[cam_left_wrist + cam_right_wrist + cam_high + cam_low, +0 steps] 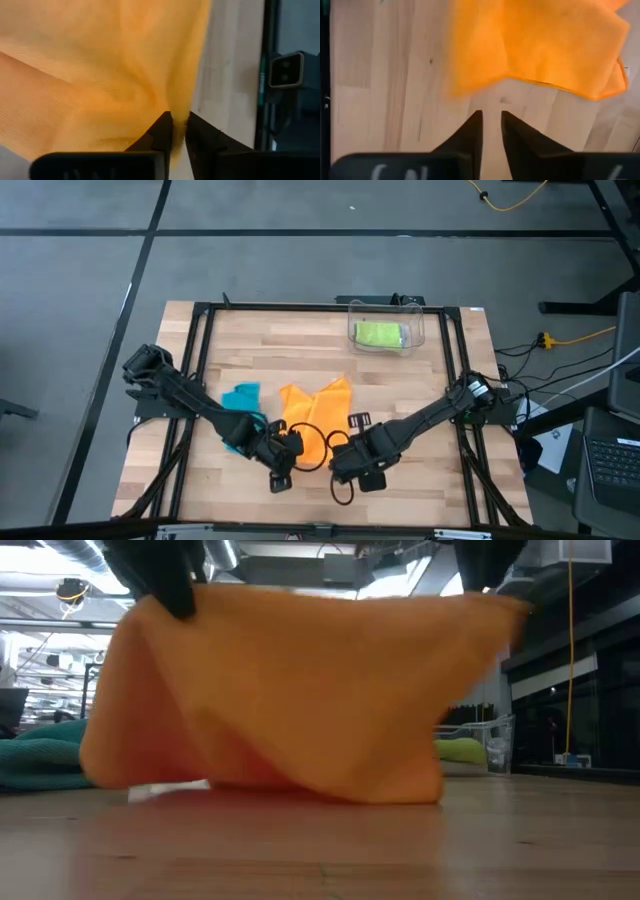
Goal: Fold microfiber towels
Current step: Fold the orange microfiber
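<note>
Orange towel (100, 70) is pinched at its edge by left gripper (179, 131) near the table's (420, 380) front edge; right gripper (491, 127) is held slightly parted (nothing gripped).

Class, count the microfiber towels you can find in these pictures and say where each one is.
3. The orange towel is mid-table between the arms, the teal towel beside it on the left, the lime green towel inside the clear bin. Others may be hidden.

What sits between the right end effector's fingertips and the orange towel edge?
Nothing: in the right wrist view only bare wooden tabletop separates the right end effector from the orange towel.
</note>
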Action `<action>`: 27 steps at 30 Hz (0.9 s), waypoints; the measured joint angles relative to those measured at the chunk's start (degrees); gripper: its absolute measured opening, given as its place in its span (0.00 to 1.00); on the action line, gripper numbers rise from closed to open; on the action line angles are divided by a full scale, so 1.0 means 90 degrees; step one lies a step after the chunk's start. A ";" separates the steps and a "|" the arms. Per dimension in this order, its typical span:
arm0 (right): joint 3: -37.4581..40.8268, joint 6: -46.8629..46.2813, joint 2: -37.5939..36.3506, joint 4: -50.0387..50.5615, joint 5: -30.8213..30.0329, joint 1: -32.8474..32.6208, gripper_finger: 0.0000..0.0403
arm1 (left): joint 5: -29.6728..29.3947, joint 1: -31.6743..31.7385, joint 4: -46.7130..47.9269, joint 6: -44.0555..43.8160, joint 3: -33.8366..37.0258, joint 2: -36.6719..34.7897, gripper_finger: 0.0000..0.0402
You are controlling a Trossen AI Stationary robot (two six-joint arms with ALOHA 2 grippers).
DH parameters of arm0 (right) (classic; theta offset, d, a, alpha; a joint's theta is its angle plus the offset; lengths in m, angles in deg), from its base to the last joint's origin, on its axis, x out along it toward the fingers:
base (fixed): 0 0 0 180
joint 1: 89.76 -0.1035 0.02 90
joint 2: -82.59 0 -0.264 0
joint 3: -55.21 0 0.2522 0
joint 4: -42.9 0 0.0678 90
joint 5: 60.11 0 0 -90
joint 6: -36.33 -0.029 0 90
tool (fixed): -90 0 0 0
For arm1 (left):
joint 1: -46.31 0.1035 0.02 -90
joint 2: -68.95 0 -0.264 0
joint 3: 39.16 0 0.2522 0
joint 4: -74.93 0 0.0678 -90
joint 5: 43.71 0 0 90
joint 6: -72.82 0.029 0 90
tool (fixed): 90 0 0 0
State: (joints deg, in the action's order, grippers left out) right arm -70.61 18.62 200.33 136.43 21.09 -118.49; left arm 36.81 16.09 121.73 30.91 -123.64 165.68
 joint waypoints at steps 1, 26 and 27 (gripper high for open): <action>0.0000 -0.0002 0.0018 0.0000 0.0007 -0.0021 0.20 | 0.0001 -0.0018 0.0000 0.0001 0.0000 -0.0031 0.13; 0.0000 -0.0543 0.0029 -0.1047 -0.0232 -0.0944 0.26 | 0.0165 -0.0256 -0.0007 0.0598 0.0000 -0.0090 0.22; 0.0000 -0.0618 0.0031 -0.1089 -0.0359 -0.0990 0.26 | 0.0165 -0.0256 -0.0007 0.0596 0.0000 -0.0090 0.23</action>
State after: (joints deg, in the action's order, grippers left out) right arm -70.61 13.05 200.61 126.62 17.86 -127.40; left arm 38.30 13.78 121.67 36.27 -123.64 164.87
